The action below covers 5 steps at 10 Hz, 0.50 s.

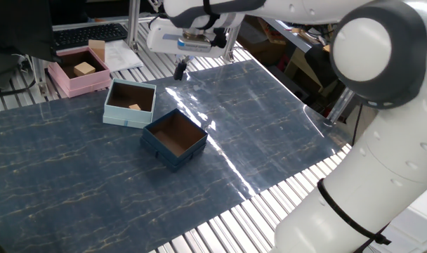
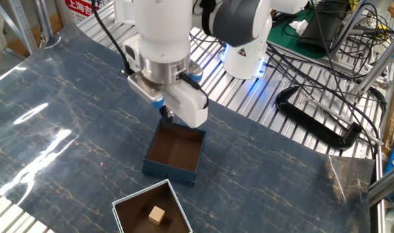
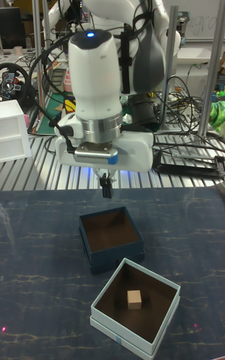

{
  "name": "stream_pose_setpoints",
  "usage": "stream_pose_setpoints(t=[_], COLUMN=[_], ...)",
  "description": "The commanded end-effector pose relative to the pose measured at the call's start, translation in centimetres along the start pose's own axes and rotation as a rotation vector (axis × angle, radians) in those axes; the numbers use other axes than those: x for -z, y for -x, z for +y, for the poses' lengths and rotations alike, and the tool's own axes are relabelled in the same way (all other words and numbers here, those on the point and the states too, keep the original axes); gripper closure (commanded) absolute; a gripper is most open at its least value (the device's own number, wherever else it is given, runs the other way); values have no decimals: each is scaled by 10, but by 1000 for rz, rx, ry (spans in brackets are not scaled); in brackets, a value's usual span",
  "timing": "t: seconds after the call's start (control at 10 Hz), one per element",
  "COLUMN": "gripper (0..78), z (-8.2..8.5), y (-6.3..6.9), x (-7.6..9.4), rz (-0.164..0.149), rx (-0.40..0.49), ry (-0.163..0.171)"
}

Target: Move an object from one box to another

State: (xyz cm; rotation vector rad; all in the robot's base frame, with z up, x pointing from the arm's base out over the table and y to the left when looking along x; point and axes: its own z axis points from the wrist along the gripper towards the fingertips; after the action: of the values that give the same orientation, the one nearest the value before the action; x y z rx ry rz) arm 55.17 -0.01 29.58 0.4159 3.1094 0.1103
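- A robotics lab: aluminium-slat worktop under a marbled blue mat.
- Loose black cables, a keyboard, metal frame posts behind.

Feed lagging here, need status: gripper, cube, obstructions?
Gripper empty, aloft behind navy box, fingers look shut. Cube in light-blue box. Navy box empty. Nothing blocking the path.

A tan cube sits in the light-blue box, brown inside. At its twelve o'clock, the dark navy box, brown within. The table mat is marbled slate-blue.
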Motion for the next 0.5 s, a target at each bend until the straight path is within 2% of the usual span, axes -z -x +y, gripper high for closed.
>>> stream_pose_setpoints(t=[0.1, 0.4, 0.5], gripper=[776, 776, 776], z=[1, 1, 1], y=[4, 4, 4], x=[-6, -6, -6], rz=[-42, -59, -52], rx=[-8, -5, -25], ry=[7, 15, 14])
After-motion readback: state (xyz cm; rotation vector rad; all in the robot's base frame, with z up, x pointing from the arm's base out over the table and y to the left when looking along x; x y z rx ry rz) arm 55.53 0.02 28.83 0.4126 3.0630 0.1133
